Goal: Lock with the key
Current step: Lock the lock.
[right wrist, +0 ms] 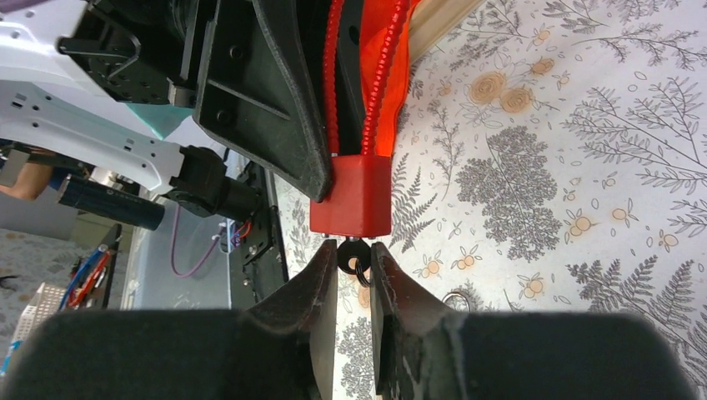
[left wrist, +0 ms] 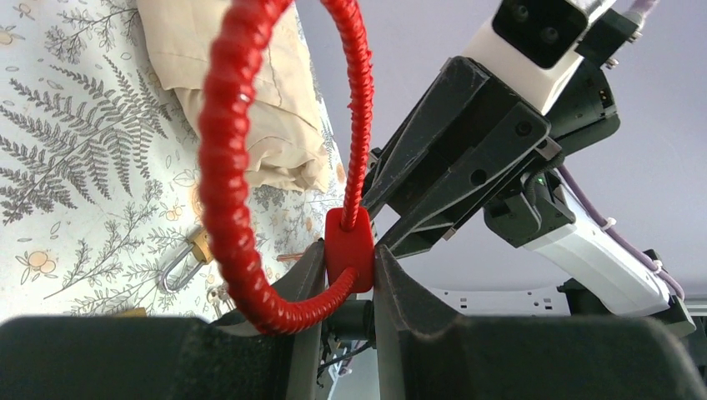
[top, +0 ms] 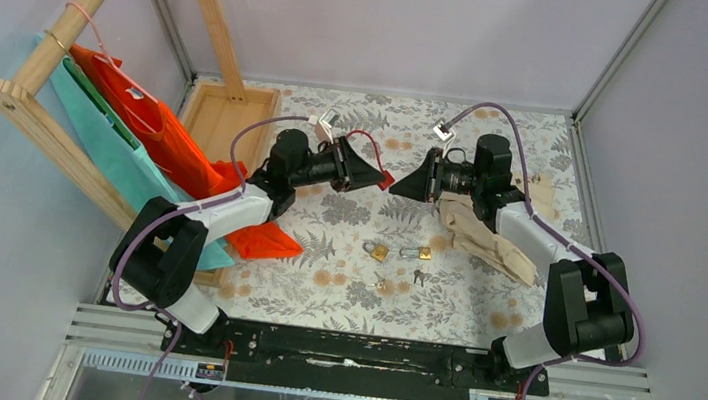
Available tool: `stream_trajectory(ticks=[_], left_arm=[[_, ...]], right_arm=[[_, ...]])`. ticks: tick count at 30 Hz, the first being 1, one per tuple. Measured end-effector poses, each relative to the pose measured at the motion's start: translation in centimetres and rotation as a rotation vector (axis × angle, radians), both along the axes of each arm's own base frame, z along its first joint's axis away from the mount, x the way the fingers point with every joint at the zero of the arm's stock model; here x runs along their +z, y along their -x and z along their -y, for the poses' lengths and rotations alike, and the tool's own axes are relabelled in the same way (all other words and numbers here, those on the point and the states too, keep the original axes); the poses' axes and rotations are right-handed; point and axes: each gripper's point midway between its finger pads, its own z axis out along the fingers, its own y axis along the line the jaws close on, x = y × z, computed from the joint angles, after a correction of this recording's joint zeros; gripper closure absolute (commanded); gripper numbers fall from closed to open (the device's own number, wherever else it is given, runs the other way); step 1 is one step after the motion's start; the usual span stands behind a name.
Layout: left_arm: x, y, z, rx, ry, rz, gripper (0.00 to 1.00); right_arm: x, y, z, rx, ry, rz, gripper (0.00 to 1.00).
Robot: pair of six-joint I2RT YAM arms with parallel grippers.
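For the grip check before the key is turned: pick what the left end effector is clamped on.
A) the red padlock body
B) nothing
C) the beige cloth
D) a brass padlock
A: in the left wrist view the left end effector has its fingers pressed on both sides of the red padlock body, with the cable shackle looping above it; a brass padlock lies loose beyond.

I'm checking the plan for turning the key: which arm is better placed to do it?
Right. The right gripper pinches the key at the underside of the red lock, while the left gripper clamps that lock, so it probably only steadies.
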Motion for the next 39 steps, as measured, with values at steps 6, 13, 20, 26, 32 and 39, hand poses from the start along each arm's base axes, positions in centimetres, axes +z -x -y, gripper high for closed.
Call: stream_trajectory(ticks=[6,13,20,26,32,39], left_arm=[[-0.8,-0.1,-0.1,0.014,-0.020,-0.036,1.00],[-1.4,-0.1,-0.1,0.029,-0.037,-0.063,1.00],[-1.9,-0.2,0.0,0.043,-0.065,-0.107,1.00],[-2.4,-0.2,0.0,0.057,-0.077,-0.136,1.00],[-2.3,-0.3,0.0,0.059,-0.077,-0.141,1.00],[-2.5,-1.0,-0.7,0.084,-0.079,-0.146,1.00]], right_arm=[[-0.6,0.0,0.1,-0.023,0.058,0.041,0.97],[-1.1,-0.1,0.2,-0.045,0.116,0.089,0.99],[-1.7,-0.2,0.5,-0.075,0.176,0.137,0.99],[-2.0,-0.3,0.5,-0.086,0.213,0.153,0.90],[-2.0,-0.2,0.5,-0.082,0.213,0.146,0.62],[-1.2,-1.2,1.5,-0.129,0.173,0.102,0.47]])
